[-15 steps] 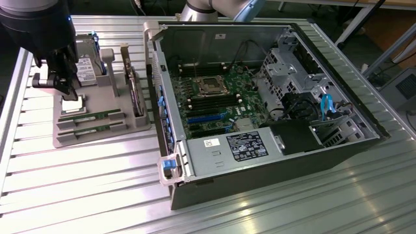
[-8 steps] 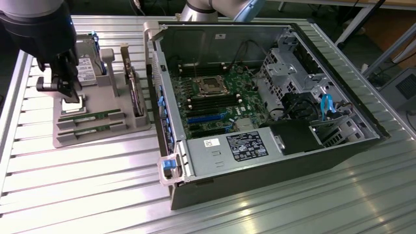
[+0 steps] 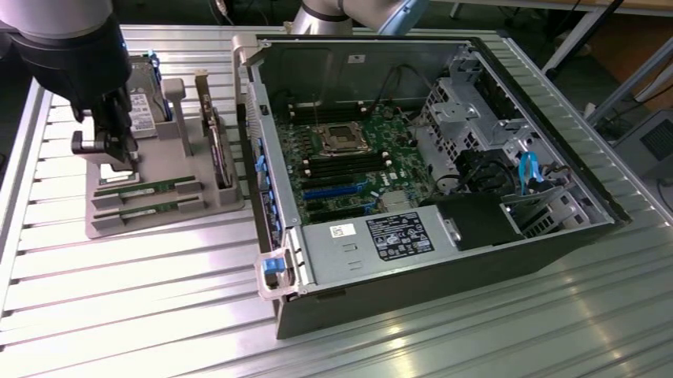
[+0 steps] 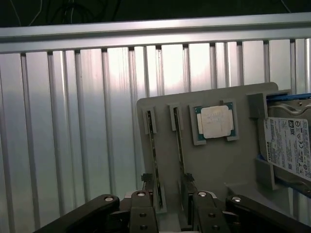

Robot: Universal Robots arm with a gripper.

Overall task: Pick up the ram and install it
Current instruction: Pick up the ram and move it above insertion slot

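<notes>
Wrist view: gripper (image 4: 170,216) sits low over the grey tray (image 4: 228,165). Fingers (image 4: 141,213) are only partly open, a moderate gap apart, w/ nothing clamped btw them. Ram = 2 green sticks standing on edge in side-by-side tray slots, stick 1 (image 4: 152,145) and stick 2 (image 4: 179,141). Their near ends run in by the fingertips. Can't tell whether the jaws straddle 1 stick or both, nor whether any pad touches. Same tray also carries the square silver CPU (image 4: 215,121) in its own pocket just beside stick 2, plus a hard drive (image 4: 289,145) w/ white label at the tray's edge.

Exterior view: arm is at the exterior view's left, over the tray, well apart from the open PC case (image 3: 347,67) on the exterior view's right. Motherboard (image 3: 358,150) is exposed. Its long black memory slots (image 3: 342,167) look bare, w/ no green stick seen in them. Everything rests on a slatted metal table (image 3: 137,315).

Progress, my read: very early. Gripper is at the tray, roughly lined up w/ the sticks. No grasp made, nothing lifted, nothing taken to the case, no ram seated. Pick and install are both left, so approx the whole task.
</notes>
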